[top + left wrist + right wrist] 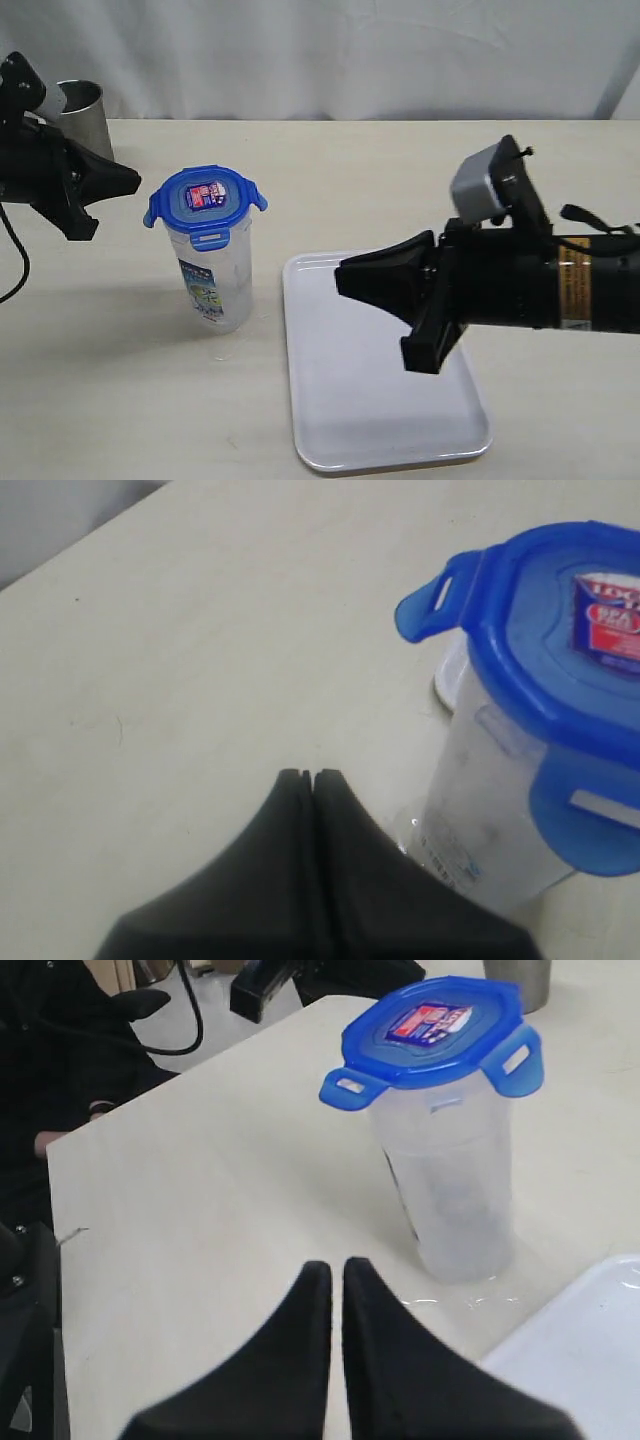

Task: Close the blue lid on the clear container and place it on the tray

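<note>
The left claw [132,181] and the right claw [341,279], both pinched shut and empty, flank the container [212,285], which stands on the table [400,180] beside the tray [380,410], its blue lid [205,197] resting on top with flaps splayed outward, apparently unlatched and awaiting a press.

Open stretch of the beige tabletop [400,180] between my right gripper [338,278] and the tall clear plastic container [212,285] capped by its bright blue snap lid [205,200]. A narrow strip of table separates the container from the near rim of the flat white plastic tray [340,420], whose surface is open under my right arm. On the far flank my left gripper [136,181] has a short free gap to the lid's flared flaps, the grey steel cup [82,108] stands close behind that arm at the table's back edge, and the container is open from above.
</note>
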### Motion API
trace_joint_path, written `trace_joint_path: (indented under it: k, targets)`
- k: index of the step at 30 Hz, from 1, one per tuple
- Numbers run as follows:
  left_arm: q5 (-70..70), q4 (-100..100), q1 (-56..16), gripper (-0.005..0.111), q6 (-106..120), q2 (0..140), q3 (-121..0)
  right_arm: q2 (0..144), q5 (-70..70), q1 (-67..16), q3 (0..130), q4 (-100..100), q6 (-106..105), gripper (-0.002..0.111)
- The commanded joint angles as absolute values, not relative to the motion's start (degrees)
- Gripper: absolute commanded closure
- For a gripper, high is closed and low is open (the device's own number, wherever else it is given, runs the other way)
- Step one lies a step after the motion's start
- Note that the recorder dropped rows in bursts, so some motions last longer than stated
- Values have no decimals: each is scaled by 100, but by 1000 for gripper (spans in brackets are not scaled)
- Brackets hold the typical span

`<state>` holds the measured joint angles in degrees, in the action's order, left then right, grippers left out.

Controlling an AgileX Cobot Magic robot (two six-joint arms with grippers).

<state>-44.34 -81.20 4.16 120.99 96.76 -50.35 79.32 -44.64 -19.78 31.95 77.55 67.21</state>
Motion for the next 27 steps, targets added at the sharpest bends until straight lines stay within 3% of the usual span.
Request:
trace_joint_path:
  k: [1, 7, 27]
  targets:
    - [-4450, -8211, 400, 107, 12208, 9713, -5067, 8536, -4014, -2521, 3190, 6234, 5237, 104]
    - [-4526, -8211, 400, 107, 12208, 9713, -5067, 9397, -4643, -2671, 3335, 4968, 3682, 104]
    - [-5006, -7892, 400, 107, 11902, 9713, -5067, 10609, -4990, -2681, 4323, 5599, 4453, 104]
